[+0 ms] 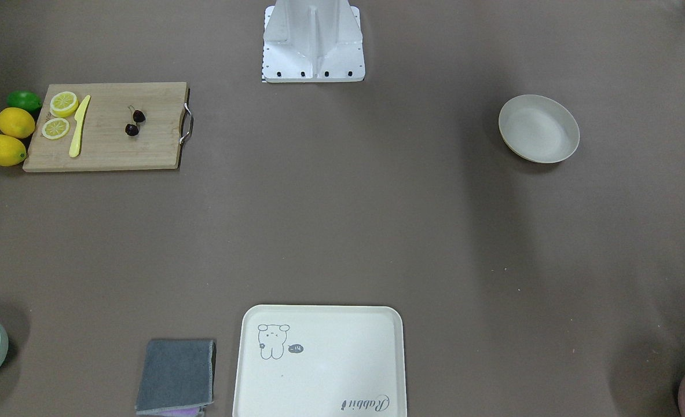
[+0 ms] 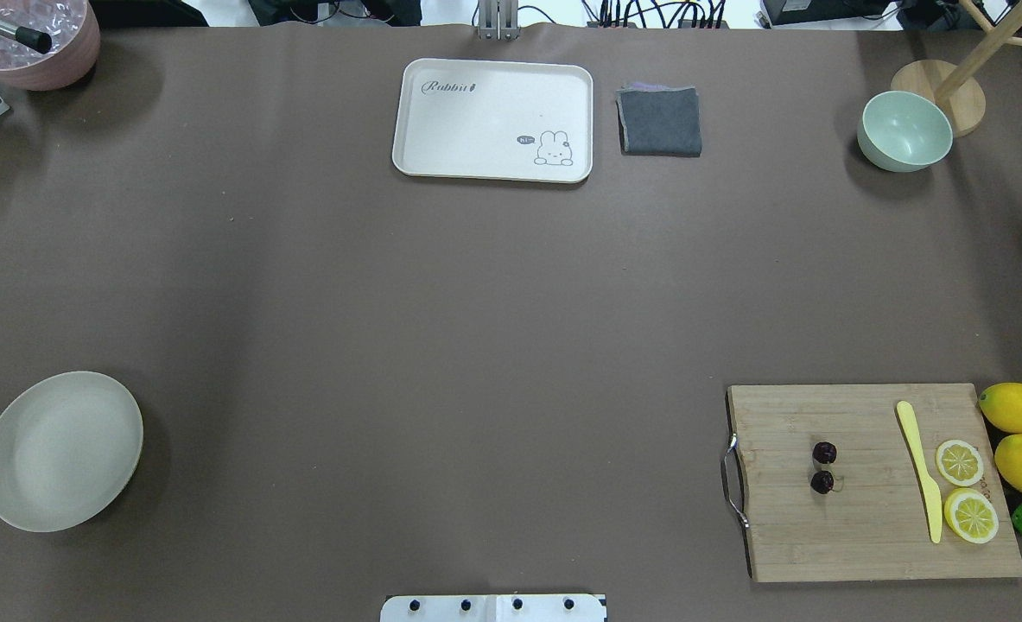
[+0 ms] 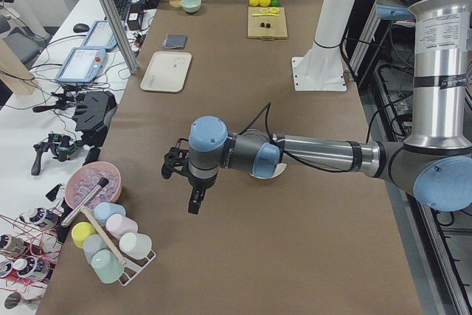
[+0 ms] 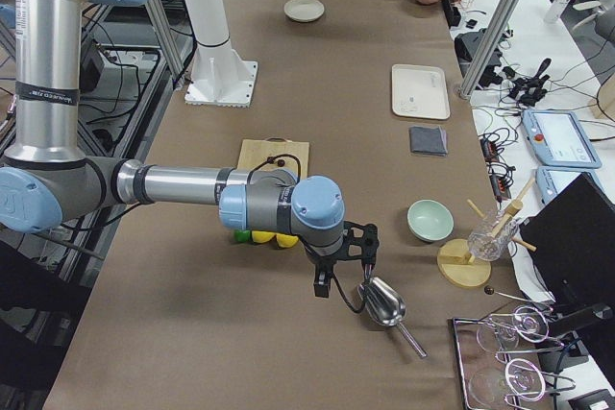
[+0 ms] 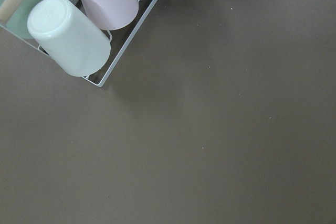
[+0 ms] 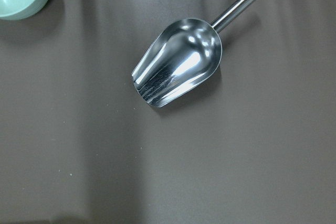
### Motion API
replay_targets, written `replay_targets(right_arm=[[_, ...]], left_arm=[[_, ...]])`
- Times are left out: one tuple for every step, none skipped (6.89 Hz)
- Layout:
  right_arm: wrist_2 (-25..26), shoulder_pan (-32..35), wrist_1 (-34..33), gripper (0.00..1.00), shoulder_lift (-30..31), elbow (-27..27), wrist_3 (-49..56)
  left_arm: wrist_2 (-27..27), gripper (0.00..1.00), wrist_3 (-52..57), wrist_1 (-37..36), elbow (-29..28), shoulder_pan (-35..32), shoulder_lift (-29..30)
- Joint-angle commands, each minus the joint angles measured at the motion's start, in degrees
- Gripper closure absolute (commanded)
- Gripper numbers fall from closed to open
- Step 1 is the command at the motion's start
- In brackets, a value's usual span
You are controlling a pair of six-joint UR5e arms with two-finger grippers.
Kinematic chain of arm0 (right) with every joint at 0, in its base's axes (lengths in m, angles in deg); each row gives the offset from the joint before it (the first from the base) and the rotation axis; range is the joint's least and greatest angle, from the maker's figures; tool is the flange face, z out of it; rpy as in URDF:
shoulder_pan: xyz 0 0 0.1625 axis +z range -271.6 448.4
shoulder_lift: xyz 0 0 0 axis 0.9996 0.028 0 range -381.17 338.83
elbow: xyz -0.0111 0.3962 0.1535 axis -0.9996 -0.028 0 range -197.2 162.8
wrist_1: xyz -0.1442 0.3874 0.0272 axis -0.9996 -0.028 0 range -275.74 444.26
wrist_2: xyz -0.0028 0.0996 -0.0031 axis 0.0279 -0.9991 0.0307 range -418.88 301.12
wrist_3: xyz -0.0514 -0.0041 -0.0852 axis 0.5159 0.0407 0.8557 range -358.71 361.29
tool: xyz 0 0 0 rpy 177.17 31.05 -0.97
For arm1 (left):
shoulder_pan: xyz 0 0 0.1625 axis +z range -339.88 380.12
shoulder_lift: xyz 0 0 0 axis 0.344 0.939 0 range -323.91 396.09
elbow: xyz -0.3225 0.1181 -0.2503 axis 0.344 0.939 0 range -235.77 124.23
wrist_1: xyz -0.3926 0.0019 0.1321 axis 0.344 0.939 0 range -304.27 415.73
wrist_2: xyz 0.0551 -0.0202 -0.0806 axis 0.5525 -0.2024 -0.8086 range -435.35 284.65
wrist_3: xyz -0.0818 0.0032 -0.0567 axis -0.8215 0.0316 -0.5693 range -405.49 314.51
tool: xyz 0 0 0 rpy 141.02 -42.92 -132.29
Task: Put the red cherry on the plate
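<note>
Red cherry (image 2: pixel 824 453) pair lies on the wooden cutting board (image 2: pixel 856 527), on the robot's right side of the worktop (image 2: pixel 476 345), between the board handle and the yellow knife (image 2: pixel 921 466). Plate (image 2: pixel 61 449) sits on the left side, well apart from the board. Left gripper (image 3: pixel 193 195) hangs near the cup rack (image 3: pixel 110 248). Right gripper (image 4: pixel 327 276) hangs over a metal scoop (image 6: pixel 178 72). Cannot tell how either gripper's fingers are set.
</note>
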Motion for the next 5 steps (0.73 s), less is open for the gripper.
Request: replay_targets(right_arm=[[0.00, 0.04, 0.09, 0.00, 0.09, 0.05, 0.03], [0.00, 0.04, 0.09, 0.00, 0.09, 0.05, 0.03], [0.00, 0.04, 0.00, 0.00, 0.09, 0.05, 0.03], [0.00, 0.13, 0.09, 0.00, -0.08, 0.14, 0.03], [0.00, 0.04, 0.09, 0.00, -0.26, 0.14, 0.03]], left_arm=[[0.02, 0.02, 0.04, -0.11, -0.17, -0.01, -0.59], [-0.07, 0.02, -0.04, -0.11, -0.08, -0.09, -0.59], [-0.07, 0.02, -0.04, -0.11, -0.17, -0.09, -0.94], [-0.07, 0.02, 0.04, -0.11, -0.26, -0.09, -0.95], [-0.07, 0.02, 0.04, -0.11, -0.26, -0.09, -1.03]])
